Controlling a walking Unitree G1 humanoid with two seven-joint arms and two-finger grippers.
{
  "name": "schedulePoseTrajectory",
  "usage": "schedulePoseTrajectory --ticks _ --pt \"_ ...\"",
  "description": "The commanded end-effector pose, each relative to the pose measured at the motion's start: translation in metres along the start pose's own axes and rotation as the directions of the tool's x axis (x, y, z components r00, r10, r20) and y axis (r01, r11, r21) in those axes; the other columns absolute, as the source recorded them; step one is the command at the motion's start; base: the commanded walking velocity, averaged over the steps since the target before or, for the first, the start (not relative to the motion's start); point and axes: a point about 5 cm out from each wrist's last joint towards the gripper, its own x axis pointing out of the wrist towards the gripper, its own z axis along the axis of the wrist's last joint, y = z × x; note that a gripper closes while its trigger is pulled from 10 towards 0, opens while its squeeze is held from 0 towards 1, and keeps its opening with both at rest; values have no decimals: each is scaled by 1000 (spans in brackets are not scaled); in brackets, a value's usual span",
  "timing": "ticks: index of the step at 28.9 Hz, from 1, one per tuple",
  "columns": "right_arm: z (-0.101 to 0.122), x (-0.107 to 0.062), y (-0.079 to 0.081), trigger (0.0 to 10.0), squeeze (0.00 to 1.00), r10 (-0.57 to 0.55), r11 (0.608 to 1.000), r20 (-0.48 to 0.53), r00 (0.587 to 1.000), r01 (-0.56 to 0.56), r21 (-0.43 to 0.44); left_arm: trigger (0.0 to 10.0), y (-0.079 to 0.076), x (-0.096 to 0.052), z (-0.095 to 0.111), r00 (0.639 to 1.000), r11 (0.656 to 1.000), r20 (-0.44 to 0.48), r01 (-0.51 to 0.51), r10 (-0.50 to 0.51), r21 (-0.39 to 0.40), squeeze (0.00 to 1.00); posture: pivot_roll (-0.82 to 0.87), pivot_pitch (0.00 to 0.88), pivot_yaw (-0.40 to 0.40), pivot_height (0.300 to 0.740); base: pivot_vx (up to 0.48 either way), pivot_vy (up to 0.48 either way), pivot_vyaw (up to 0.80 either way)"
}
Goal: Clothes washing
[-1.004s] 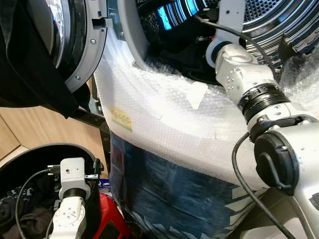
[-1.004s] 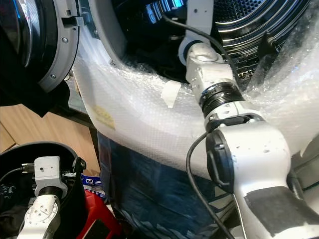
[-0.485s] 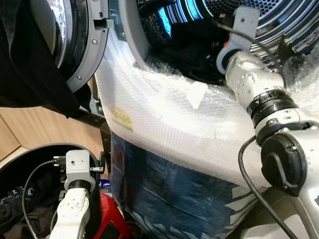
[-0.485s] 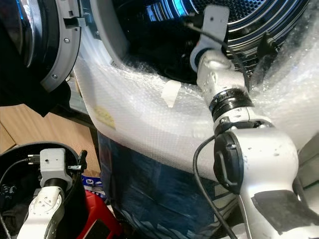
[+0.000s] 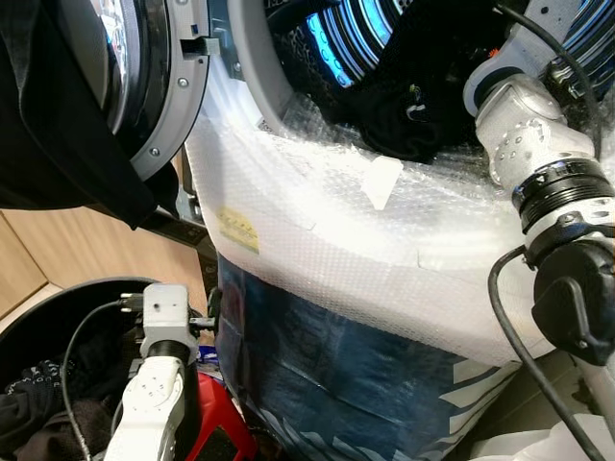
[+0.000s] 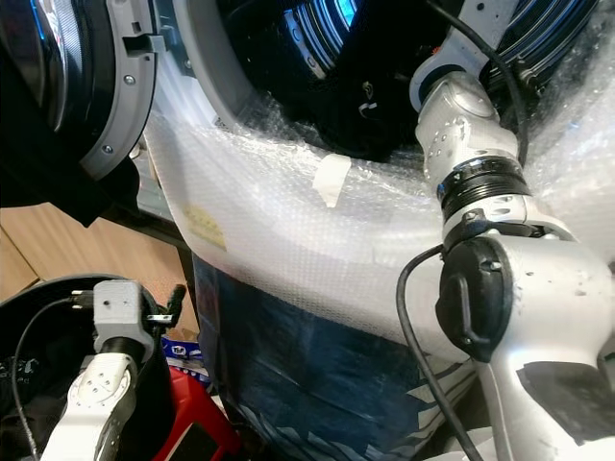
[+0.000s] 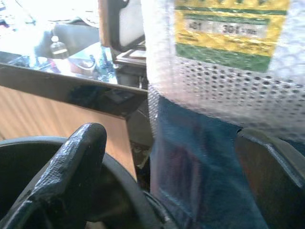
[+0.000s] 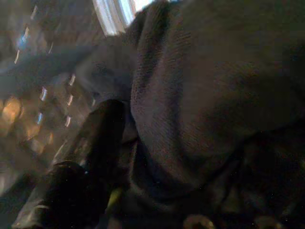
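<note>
In the right wrist view one black finger (image 8: 90, 157) lay against a dark garment (image 8: 209, 95), the cloth bunched between the fingers, so the right gripper (image 8: 157, 167) seemed pinched on it, though the far finger was lost in shadow; in the left eye view that garment (image 5: 423, 96) hung at upper centre over the drum (image 5: 336, 38) mouth, above the bubble wrap (image 5: 336, 230) on the washer's front; the left gripper (image 7: 171, 167) stood spread and empty over the black basket (image 5: 58, 307) at lower left, where more clothes (image 5: 38, 413) lay; loading looked partly done, with basket clothes and the open door (image 5: 144, 86) left.
</note>
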Motion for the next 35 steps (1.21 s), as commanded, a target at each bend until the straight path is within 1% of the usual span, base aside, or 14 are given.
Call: schedulePoseTrajectory --ticks 1,4,8,11,12,13,14,19,23,26,30,33,34,35 --pt "2 -1 -6 10000 1000 -25 999 -3 1000 25 -31 10000 -1 1 -3 1000 1000 -18 2 -2 -7 0 0 0 -23 740 0 0 0" --pt "41 -4 -17 10000 1000 -104 994 137 985 97 55 10000 -3 -1 -3 1000 1000 -13 14 -15 -12 0 7 0 -25 740 0 0 0" --pt "44 -5 -18 10000 1000 -104 994 147 984 96 57 10000 -3 -1 -3 1000 1000 -13 16 -16 -12 0 7 0 -25 740 0 0 0" --pt "56 -5 -2 10000 1000 3 1000 216 976 -1 -12 10000 -2 1 -1 1000 1000 -5 11 -11 -10 0 4 0 -23 740 0 0 0" --pt "49 -4 1 10000 773 18 1000 197 980 -14 -24 10000 -2 1 -1 1000 1000 -6 11 -11 -11 0 2 0 -22 740 0 0 0" --pt "44 -3 3 10000 47 36 999 190 981 -30 -36 10000 -2 0 -2 1000 1000 -7 12 -12 -11 0 0 0 -20 740 0 0 0" --pt "42 -3 6 10000 0 65 998 197 978 -58 -38 10000 -3 -1 -2 1000 1000 -9 16 -16 -11 0 -1 0 -21 740 0 0 0" --pt "48 -6 10 10000 0 174 968 282 944 -217 130 10000 -5 -4 -3 1000 1000 -10 18 -18 -16 0 0 0 -30 740 0 0 0" --pt "44 -9 10 10000 0 263 946 281 923 -303 110 10000 -6 -6 -4 1000 1000 -11 27 -27 -16 0 -6 0 -31 740 0 0 0" --pt "31 -22 8 10000 0 404 890 337 851 -451 72 10000 -6 -8 -2 999 999 15 40 -40 10 0 -1 0 -43 740 0 0 0" --pt "21 -51 12 10000 0 500 799 375 781 -583 149 10000 1 -8 -3 1000 1000 10 9 -9 6 0 -9 0 -38 740 0 0 0" --pt "22 -78 16 10000 0 559 745 451 696 -660 96 10000 -1 -9 -4 1000 1000 9 19 -19 8 0 -13 0 -34 740 0 0 0" --pt "22 -98 21 10000 0 605 689 513 610 -723 48 10000 -2 -9 -2 999 1000 21 25 -25 12 0 -16 0 -31 740 0 0 0" --pt "22 -98 21 10000 0 605 689 513 610 -723 48 10000 -2 -9 -2 999 1000 21 25 -25 12 0 -16 0 -31 740 0 0 0"
